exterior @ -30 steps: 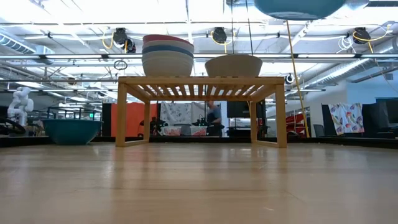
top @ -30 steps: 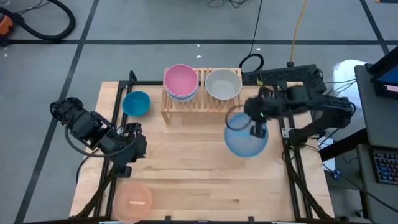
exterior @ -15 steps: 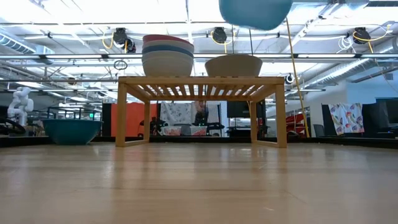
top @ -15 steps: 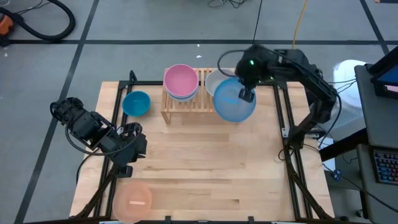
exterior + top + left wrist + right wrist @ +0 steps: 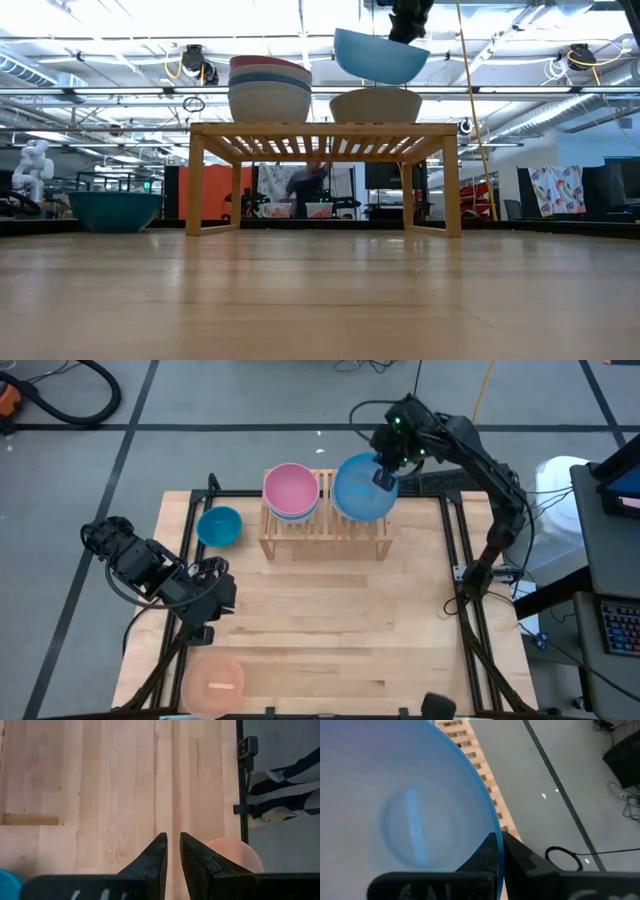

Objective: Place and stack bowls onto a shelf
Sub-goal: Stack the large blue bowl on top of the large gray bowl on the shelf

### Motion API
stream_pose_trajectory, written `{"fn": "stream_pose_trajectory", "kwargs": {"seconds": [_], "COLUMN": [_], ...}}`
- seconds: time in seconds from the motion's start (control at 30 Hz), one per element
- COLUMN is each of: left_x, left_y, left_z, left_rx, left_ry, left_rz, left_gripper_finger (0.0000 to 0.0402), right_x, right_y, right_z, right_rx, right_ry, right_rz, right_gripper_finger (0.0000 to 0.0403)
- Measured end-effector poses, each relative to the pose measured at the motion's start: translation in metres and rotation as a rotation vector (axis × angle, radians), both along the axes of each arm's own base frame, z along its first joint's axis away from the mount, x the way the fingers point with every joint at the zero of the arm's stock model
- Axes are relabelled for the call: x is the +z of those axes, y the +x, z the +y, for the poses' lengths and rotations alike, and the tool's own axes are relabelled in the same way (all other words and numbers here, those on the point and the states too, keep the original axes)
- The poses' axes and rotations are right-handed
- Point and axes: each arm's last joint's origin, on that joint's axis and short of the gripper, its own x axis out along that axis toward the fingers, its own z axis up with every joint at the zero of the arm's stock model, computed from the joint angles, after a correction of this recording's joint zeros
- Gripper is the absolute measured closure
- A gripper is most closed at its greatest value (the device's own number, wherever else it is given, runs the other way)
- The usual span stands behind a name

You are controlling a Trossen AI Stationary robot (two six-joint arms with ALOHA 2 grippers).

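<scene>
One blue bowl [image 5: 360, 488] is pinched by the right gripper [image 5: 385, 476] above the shelf [image 5: 325, 526]; two other bowls are seen on the table [image 5: 330, 630]. Left gripper [image 5: 171, 851]: narrowly parted, empty.

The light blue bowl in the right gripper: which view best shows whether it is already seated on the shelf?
The low view: the light blue bowl hangs tilted, apart from the white bowl on the shelf. The high view shows only overlap from above; the right wrist view shows the right gripper pinching its rim.
</scene>
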Motion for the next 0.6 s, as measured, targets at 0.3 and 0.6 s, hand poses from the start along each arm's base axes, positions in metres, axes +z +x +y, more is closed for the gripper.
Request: {"fn": "stream_pose_trajectory", "kwargs": {"seconds": [0.3,0.6], "left_x": [0.0,0.0], "left_y": [0.0,0.0], "left_z": [0.0,0.0], "left_rx": [0.034,0.051], "left_ry": [-0.016,-0.025], "left_rz": [0.004,0.006], "left_gripper_finger": [0.0346,0.0346], "right_x": [-0.023,-0.035], "right_y": [-0.003,0.009], "right_z": [-0.026,-0.037], "right_rx": [0.068,0.106], "right_ry": [0.058,0.047], "right_rz": [0.134,0.158], "right_gripper_finger": [0.0403,0.0398]}}
